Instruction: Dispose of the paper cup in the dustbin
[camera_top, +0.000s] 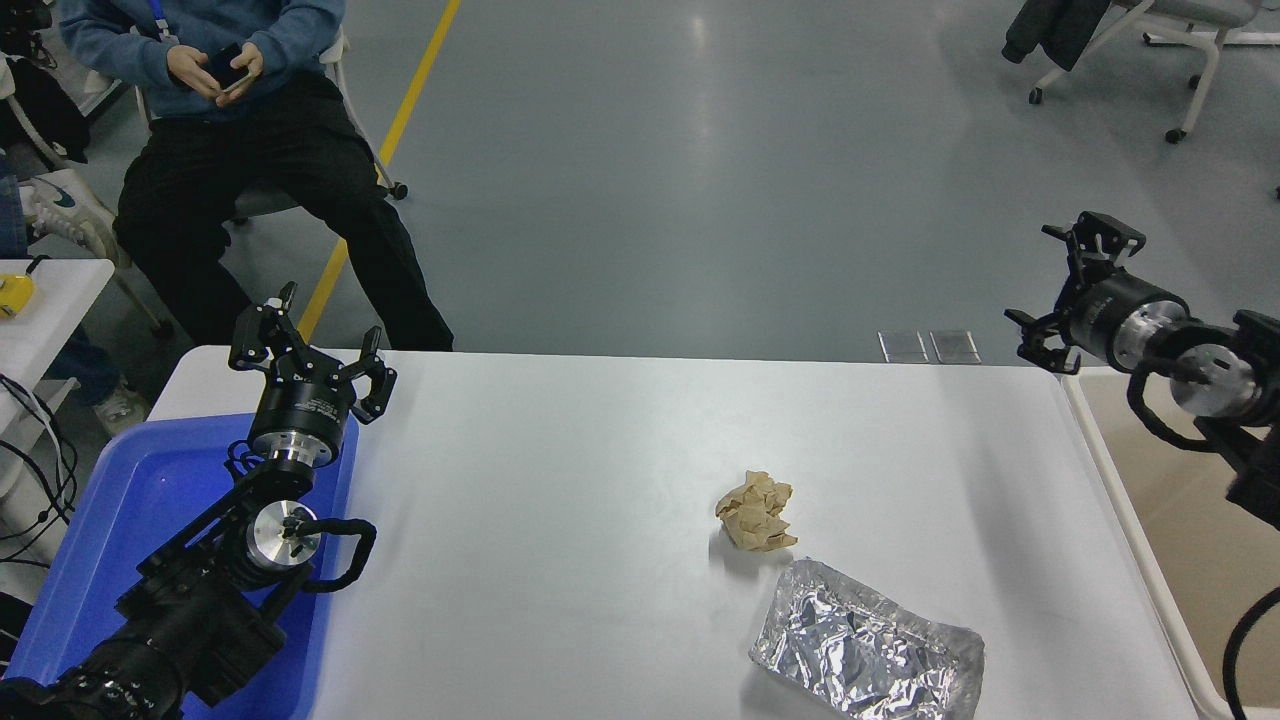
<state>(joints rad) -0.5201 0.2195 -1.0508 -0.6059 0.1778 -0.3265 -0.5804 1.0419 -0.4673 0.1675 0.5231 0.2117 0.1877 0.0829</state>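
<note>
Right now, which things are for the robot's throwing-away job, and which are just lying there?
For the job:
dustbin, at the table's right end
right gripper, open and holding nothing
No paper cup shows anywhere.

Just lying about:
crumpled brown paper ball
crumpled silver foil
blue tray under the parked left gripper

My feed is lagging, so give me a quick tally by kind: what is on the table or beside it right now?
Paper ball: 1
Crumpled foil: 1
Blue tray: 1
Dustbin: 1
Paper cup: 0 in view
Total: 4
</note>
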